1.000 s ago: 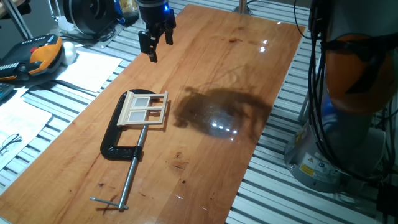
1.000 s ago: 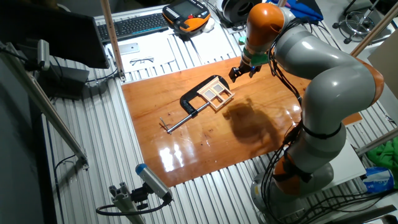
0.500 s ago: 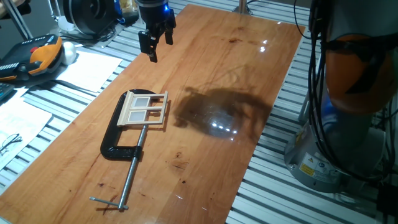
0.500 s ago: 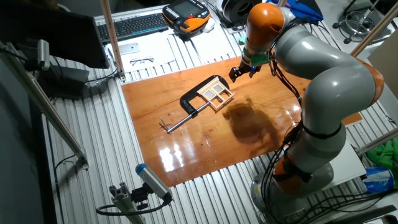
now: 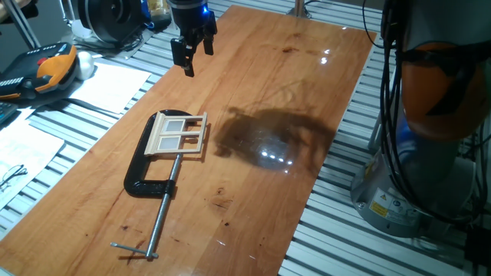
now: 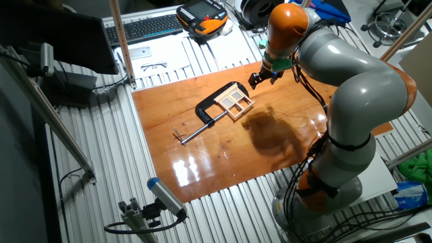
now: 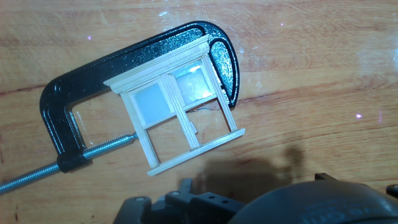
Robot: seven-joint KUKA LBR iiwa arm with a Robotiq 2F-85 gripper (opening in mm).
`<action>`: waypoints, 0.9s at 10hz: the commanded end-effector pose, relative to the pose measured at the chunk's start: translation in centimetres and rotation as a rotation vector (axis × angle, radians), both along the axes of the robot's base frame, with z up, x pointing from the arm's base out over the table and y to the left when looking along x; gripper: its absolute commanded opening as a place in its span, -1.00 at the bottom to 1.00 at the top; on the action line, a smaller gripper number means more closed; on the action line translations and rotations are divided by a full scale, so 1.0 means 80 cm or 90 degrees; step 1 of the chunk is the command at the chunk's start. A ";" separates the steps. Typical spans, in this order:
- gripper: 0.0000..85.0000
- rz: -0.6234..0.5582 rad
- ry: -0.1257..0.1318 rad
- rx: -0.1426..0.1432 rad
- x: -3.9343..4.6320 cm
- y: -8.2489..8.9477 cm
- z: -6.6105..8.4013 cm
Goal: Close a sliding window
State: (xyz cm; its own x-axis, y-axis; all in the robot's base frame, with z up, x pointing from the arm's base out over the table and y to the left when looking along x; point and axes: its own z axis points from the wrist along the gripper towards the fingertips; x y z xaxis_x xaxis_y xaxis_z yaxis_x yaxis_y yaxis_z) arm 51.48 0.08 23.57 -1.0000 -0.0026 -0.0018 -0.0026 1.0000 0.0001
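The sliding window (image 5: pixel 180 134) is a pale wood frame resting on top of a black C-clamp that lies on the wooden table (image 5: pixel 307 77). In the hand view the sliding window (image 7: pixel 177 115) has two frosted panes at the end nearest the clamp's curved back (image 7: pixel 130 59), and the other half shows bare openings. My gripper (image 5: pixel 196 54) hangs above the table beyond the window's far side, apart from it, fingers spread with nothing between them. From the other side, the gripper (image 6: pixel 256 80) sits up and right of the window (image 6: pixel 237 102).
The clamp's long steel screw (image 5: pixel 161 211) runs toward the near table edge. An orange-black pendant (image 5: pixel 46 69), papers (image 5: pixel 107 86) and glasses (image 5: pixel 11 176) lie off the table's left side. The robot base (image 5: pixel 430 153) stands to the right. A keyboard (image 6: pixel 145 27) lies behind the table.
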 end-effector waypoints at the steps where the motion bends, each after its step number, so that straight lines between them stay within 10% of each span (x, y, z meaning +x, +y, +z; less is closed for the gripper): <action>1: -1.00 0.000 0.000 0.000 0.000 0.000 0.000; 2: -1.00 0.020 -0.041 -0.063 0.000 0.000 0.001; 9: -1.00 0.011 -0.033 -0.046 0.003 0.002 -0.008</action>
